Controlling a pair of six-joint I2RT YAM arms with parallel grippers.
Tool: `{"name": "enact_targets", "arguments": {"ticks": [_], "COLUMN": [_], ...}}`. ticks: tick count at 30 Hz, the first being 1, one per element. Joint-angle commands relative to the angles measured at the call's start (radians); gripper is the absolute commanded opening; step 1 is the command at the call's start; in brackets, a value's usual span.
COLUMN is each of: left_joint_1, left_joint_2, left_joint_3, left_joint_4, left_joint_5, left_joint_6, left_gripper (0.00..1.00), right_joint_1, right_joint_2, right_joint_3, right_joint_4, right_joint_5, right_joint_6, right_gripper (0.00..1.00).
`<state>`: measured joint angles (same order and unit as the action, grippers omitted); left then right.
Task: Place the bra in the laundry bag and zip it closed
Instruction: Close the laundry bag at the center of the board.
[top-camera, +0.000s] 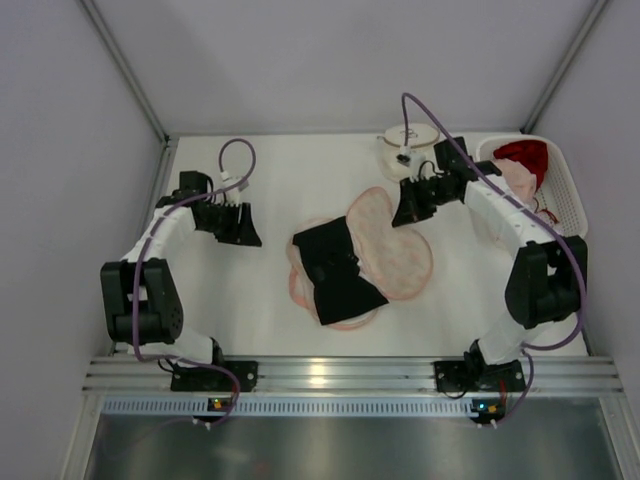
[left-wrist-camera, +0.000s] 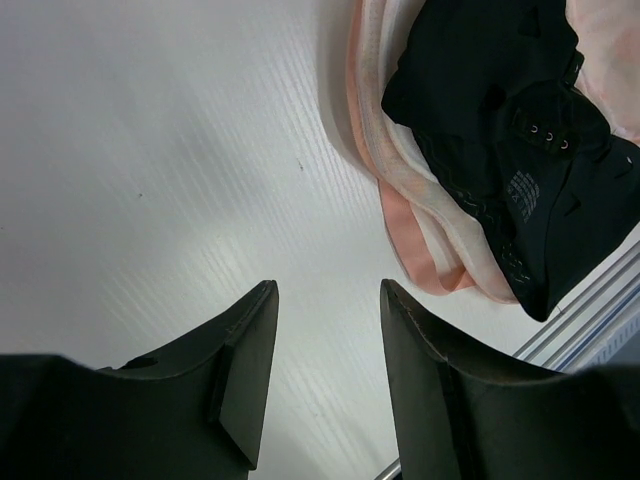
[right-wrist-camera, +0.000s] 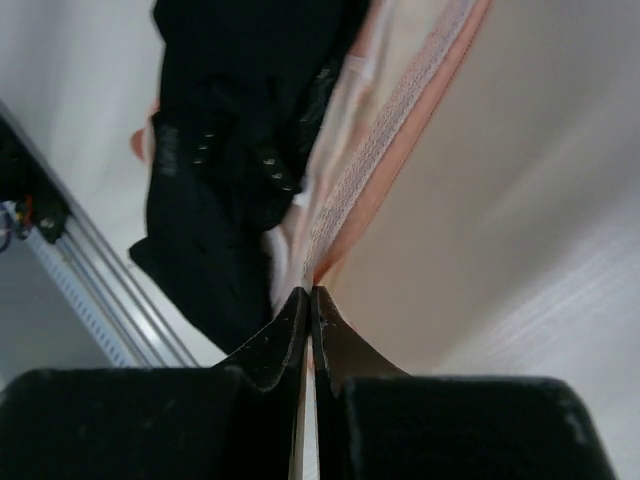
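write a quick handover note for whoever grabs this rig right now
Left gripper: open, empty, over bare table left of the laundry bag.
Right gripper: shut, seemingly pinching the bag's pink edge on its far right side.
Black bra: lying across the bag mid-table, not clearly inside.
Done: bag edge gripped.
Left: get the bra fully in, then zip the bag closed.
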<state>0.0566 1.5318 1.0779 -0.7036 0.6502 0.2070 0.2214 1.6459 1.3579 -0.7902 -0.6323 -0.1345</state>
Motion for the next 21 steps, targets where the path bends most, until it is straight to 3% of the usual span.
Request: {"name": "enact_targets", "arguments": {"ticks": [1,6,15,21], "left_joint_1": [0.002,0.000,-0.001,0.000], "left_joint_2": [0.011,0.028,0.137,0.201], "left_joint_3": [0.037,0.037,0.033,0.028], "left_joint_4": [0.015,0.015,0.015,0.016], "left_joint_5": [0.028,0.040,0.080,0.111], "left_joint_6": [0.000,-0.011,-0.063,-0.092], "left_gripper": [0.51,0.50,0.49,0.48], "right_joint_1": [0.096,0.243,0.398,0.478], "right_joint_2": [-0.005,0.077,0.227,0.359], "right_joint_3": [0.058,0.105,0.081,0.092], "right_joint_4": [0.014,0.068,0.434,0.581], "right_joint_5": [-0.176,-0.227,-0.276,-0.238], "right_joint_6": [0.068,0.128,0.487,0.588], "right_gripper": [0.00,0.00,0.00,0.00]}}
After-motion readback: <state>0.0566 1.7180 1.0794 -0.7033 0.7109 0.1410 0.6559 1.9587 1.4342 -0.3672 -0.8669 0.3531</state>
